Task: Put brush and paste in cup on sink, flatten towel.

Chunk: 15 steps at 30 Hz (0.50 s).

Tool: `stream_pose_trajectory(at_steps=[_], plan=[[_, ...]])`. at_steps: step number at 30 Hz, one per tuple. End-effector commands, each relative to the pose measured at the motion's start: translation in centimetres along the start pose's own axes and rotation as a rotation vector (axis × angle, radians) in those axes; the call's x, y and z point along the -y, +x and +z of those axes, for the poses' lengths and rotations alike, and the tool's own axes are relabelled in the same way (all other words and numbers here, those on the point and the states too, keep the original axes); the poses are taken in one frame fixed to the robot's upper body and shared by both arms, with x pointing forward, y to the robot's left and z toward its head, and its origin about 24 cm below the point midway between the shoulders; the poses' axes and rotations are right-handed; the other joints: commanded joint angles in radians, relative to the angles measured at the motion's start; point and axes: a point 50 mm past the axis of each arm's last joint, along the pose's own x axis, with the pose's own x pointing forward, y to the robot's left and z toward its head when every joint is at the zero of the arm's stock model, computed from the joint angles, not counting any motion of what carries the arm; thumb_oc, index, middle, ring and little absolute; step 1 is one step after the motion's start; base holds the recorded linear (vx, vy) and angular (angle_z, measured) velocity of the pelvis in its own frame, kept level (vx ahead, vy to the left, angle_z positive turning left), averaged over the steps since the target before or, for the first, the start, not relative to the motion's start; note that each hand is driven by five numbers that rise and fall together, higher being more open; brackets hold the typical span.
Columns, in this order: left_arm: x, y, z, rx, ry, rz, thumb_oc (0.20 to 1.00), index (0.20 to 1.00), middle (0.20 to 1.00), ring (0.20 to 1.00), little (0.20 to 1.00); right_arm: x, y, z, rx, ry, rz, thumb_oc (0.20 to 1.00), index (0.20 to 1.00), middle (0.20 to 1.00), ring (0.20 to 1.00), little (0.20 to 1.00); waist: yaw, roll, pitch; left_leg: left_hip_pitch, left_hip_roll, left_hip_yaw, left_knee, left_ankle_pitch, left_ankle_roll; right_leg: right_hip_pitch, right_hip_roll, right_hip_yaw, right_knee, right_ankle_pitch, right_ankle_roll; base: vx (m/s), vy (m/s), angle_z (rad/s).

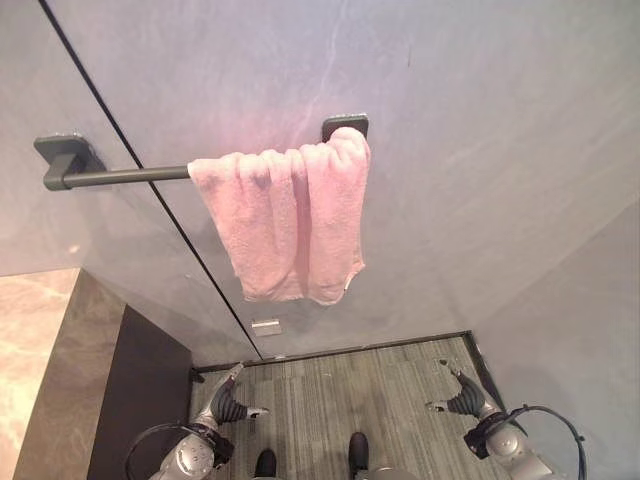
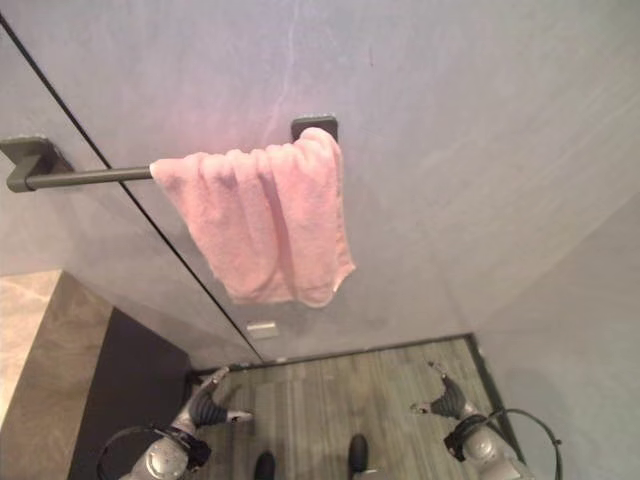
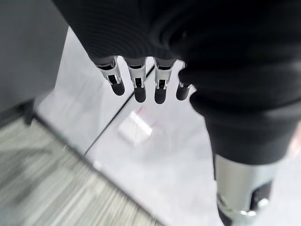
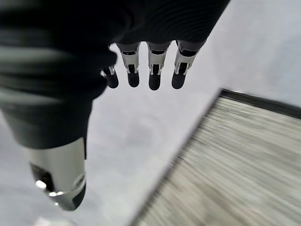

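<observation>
Down low, nearest the camera, both hands are seen hanging over the striped grey floor [image 1: 350,385], and nothing is held in either one. The left hand [image 1: 228,402] is kept loose, with its fingers [image 3: 136,87] straight, side by side in a row with small gaps between them, and the thumb set apart. Past those fingertips a small pale plate [image 3: 136,127] is seen on the grey wall [image 1: 480,150], right by a dark seam [image 1: 150,190] that runs across the wall panels. The right hand [image 1: 462,398] is held the same way: fingers [image 4: 153,70] straight and relaxed, lined up next to each other, thumb off to one side, nothing pinched. Beyond its fingertips only the wall and the edge of the floor are shown.

Off to the outer side of the left hand, a dark cabinet [image 1: 130,400] with a stone-look counter [image 1: 35,340] on top is caught at the edge.

Well above and beyond both sets of fingertips, the pink towel [image 1: 290,220] is draped over a dark towel bar [image 1: 110,176] fixed to the wall. It's bunched up into folds toward the bar's far bracket [image 1: 345,126], not spread flat, and it's well apart from both hands.
</observation>
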Motion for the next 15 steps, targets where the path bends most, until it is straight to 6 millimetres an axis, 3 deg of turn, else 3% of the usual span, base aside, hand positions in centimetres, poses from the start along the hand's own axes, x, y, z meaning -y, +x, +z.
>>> stream_pose_trajectory(at_steps=[1, 2, 4, 6, 8, 9, 15], plan=[[-3.8, -0.7, -0.1, 0.045, 0.062, 0.063, 1.0, 1.0, 1.0, 1.0, 1.0, 1.4, 0.4, 1.8, 0.093, 0.087, -0.059, 1.0, 1.0, 1.0, 1.0, 1.0, -0.002, -0.088, -0.03, -0.059, -0.032, -0.002, 0.0, 0.074, -0.003, 0.001, -0.125, 0.011, 0.112, -0.075, 0.111, 0.0, 0.0, 0.0], [-3.8, -0.7, -0.1, 0.045, 0.062, 0.063, 1.0, 1.0, 1.0, 1.0, 1.0, 1.4, 0.4, 1.8, 0.093, 0.087, -0.059, 1.0, 1.0, 1.0, 1.0, 1.0, -0.003, -0.088, -0.03, -0.059, -0.032, -0.002, 0.0, 0.074, -0.003, 0.002, -0.125, 0.011, 0.111, -0.074, 0.111, -0.01, 0.017, 0.04], [-5.6, -0.8, 1.8, 0.137, 0.076, 0.123, 1.0, 1.0, 1.0, 1.0, 1.0, 3.7, 1.2, 4.0, 0.179, 0.103, -0.125, 1.0, 1.0, 1.0, 1.0, 1.0, 0.006, -0.09, -0.033, -0.068, -0.037, -0.001, 0.0, 0.073, -0.007, 0.005, -0.13, 0.004, 0.093, -0.06, 0.117, -0.02, 0.037, 0.06], [-7.4, -1.0, 3.6, 0.22, 0.075, 0.193, 1.0, 1.0, 1.0, 1.0, 1.0, 6.4, 2.0, 7.5, 0.311, 0.114, -0.19, 1.0, 1.0, 1.0, 1.0, 1.0, 0.016, -0.093, -0.037, -0.072, -0.039, 0.007, 0.0, 0.071, -0.008, 0.006, -0.138, 0.008, 0.072, -0.042, 0.123, -0.02, 0.04, 0.04], [-8.4, -1.1, 4.7, 0.27, 0.077, 0.24, 1.0, 1.0, 1.0, 1.0, 1.0, 7.9, 2.3, 10.0, 0.402, 0.123, -0.225, 1.0, 1.0, 1.0, 1.0, 1.0, 0.023, -0.096, -0.038, -0.074, -0.041, 0.016, 0.0, 0.067, -0.008, 0.006, -0.142, 0.014, 0.055, -0.03, 0.126, -0.02, 0.029, -0.03], [-8.5, -1.1, 4.7, 0.27, 0.076, 0.242, 1.0, 1.0, 1.0, 1.0, 1.0, 7.9, 2.3, 10.0, 0.403, 0.123, -0.224, 1.0, 1.0, 1.0, 1.0, 1.0, 0.023, -0.096, -0.037, -0.074, -0.041, 0.017, 0.0, 0.067, -0.008, 0.006, -0.142, 0.016, 0.054, -0.028, 0.126, -0.02, 0.024, -0.08], [-11.3, -1.4, 8.6, 0.435, 0.067, 0.343, 1.0, 1.0, 1.0, 1.0, 1.0, 11.3, 2.6, 17.7, 0.658, 0.177, -0.26, 1.0, 1.0, 1.0, 1.0, 1.0, 0.043, -0.105, -0.042, -0.075, -0.045, 0.045, 0.0, 0.06, -0.011, 0.009, -0.152, 0.035, 0.017, -0.003, 0.128, -0.01, 0.033, -0.1]])
